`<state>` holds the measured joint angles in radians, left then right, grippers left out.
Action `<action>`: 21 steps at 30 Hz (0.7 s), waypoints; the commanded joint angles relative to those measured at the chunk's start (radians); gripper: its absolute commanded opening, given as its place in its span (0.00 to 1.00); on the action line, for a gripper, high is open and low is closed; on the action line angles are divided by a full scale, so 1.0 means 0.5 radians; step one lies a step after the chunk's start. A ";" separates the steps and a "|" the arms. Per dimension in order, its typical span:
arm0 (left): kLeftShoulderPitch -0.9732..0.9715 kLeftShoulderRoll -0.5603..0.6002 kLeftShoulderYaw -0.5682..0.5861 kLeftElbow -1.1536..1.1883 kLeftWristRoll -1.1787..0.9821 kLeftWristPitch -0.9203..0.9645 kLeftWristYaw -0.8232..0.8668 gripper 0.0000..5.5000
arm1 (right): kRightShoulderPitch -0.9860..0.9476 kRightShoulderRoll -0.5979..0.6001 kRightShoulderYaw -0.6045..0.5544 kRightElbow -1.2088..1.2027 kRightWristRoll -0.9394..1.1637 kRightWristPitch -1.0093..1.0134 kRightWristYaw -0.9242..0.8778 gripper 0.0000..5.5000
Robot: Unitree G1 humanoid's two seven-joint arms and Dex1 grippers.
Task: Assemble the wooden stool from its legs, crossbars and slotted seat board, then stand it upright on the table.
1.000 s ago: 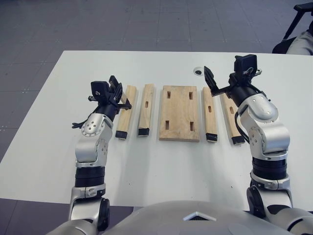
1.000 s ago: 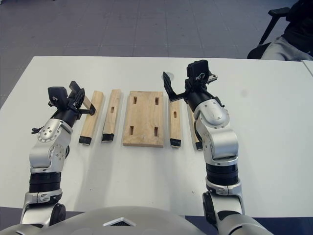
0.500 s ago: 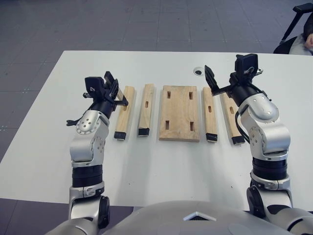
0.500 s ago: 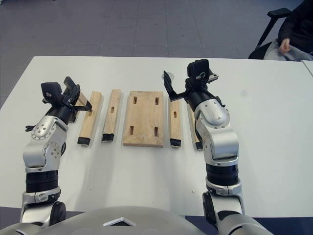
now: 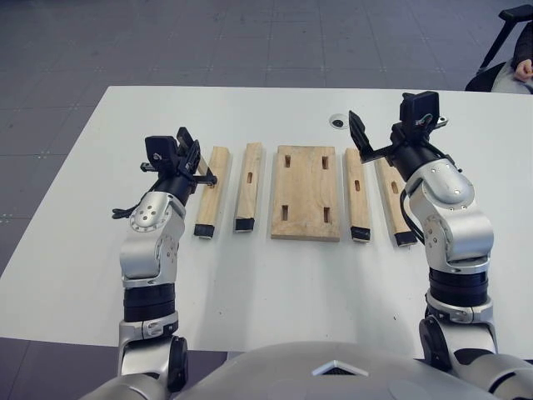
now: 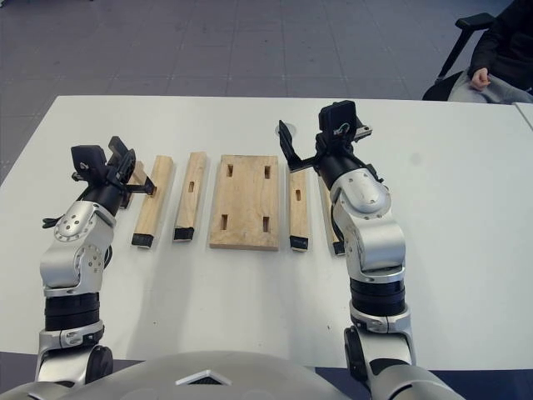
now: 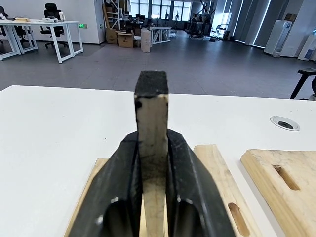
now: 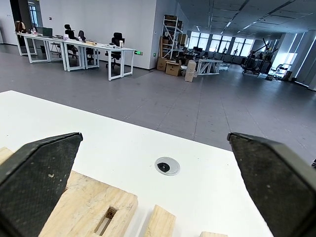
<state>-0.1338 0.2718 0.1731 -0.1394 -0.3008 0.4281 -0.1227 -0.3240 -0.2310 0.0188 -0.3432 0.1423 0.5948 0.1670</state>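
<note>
White and rectangular, the table (image 5: 275, 292) is set on a grey tiled floor. Five wooden parts are laid in one row running parallel to the near edge, about midway between the near and far edges. The slotted seat board (image 5: 306, 192) is placed flat in the middle of the row, with four slots cut through it. Toward the left edge, two legs are laid side by side: the outer left leg (image 5: 211, 192) and the inner left leg (image 5: 248, 187). Toward the right edge, the inner right leg (image 5: 356, 193) and the outer right leg (image 5: 393, 208) are laid likewise, the outer one partly covered by the right arm. Each leg's black-capped end is pointed at the near edge.

Just beside the far end of the outer left leg, on the side of the left edge, the left gripper (image 5: 185, 158) is held low, its fingers (image 7: 123, 187) clamped on a wooden bar (image 7: 152, 113) with a black end. Over the far ends of the two right legs the right gripper (image 5: 390, 142) is held, its fingers (image 8: 39, 173) spread wide apart with nothing between them. Beyond it, nearer the far edge, a round cable grommet (image 5: 336, 122) is set into the table.
</note>
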 commanded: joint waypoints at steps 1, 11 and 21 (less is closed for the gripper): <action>0.009 -0.022 0.023 0.007 0.021 -0.011 0.009 0.08 | -0.025 0.004 -0.012 -0.008 -0.001 0.026 0.004 1.00; 0.089 -0.028 0.007 0.121 0.070 -0.098 -0.021 0.08 | -0.027 0.007 -0.013 -0.013 -0.006 0.023 -0.001 1.00; 0.148 -0.100 -0.035 0.189 0.084 -0.122 -0.001 0.08 | -0.035 0.008 -0.010 -0.015 -0.010 0.030 -0.005 1.00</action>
<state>-0.0945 0.2423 0.1681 -0.0852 -0.2681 0.3026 -0.1356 -0.3240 -0.2308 0.0182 -0.3434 0.1406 0.5949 0.1668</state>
